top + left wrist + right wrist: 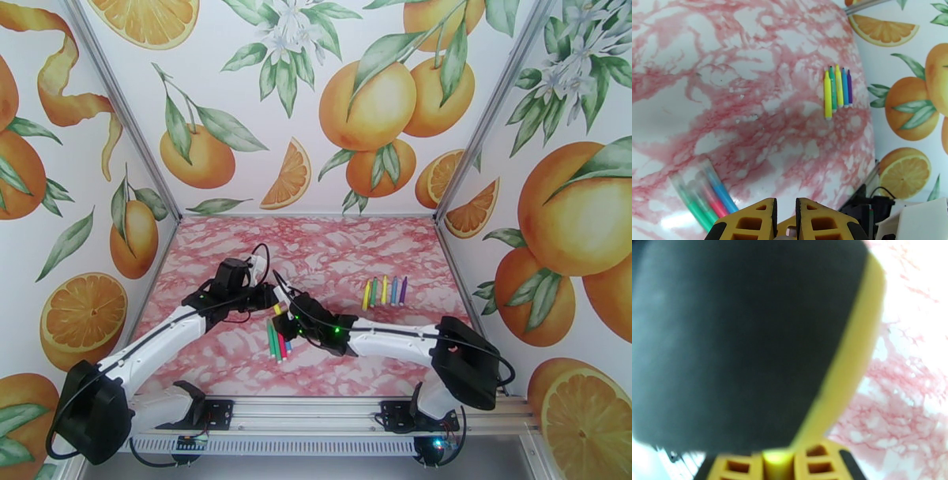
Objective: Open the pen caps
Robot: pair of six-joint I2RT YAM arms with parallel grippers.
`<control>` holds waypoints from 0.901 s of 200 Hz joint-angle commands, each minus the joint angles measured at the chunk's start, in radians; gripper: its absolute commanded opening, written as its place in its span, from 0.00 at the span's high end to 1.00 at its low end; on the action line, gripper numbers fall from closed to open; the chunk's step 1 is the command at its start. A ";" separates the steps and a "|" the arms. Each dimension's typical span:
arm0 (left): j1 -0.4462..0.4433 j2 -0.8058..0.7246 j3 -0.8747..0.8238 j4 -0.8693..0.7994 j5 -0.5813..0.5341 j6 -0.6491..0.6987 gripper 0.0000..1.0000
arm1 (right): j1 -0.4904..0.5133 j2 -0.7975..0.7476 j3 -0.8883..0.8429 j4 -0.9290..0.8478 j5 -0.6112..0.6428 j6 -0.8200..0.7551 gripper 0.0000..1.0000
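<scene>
Bright, even light; right wrist view blurred (table (916, 287) glares white), nearest pens (713, 197) soft.

Five pens (384, 291), yellow, green, yellow, blue, purple, lie side by side right of centre on the bench. Four pens (277, 341), green, green, red, blue, lie bunched near the front. Yellow pen (277, 309) is pinched between left end effector (786, 205) and right end effector (778, 456).

Pens: row of five (837, 89), two yellow, one green, one blue, one purple. Blurred cluster (707, 193), about four. One yellow pen (777, 464) between left claw (785, 211) and right claw (779, 453).
</scene>
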 commanded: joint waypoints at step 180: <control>0.108 0.078 0.135 -0.222 -0.223 0.143 1.00 | -0.044 -0.285 -0.159 -0.257 0.225 0.001 1.00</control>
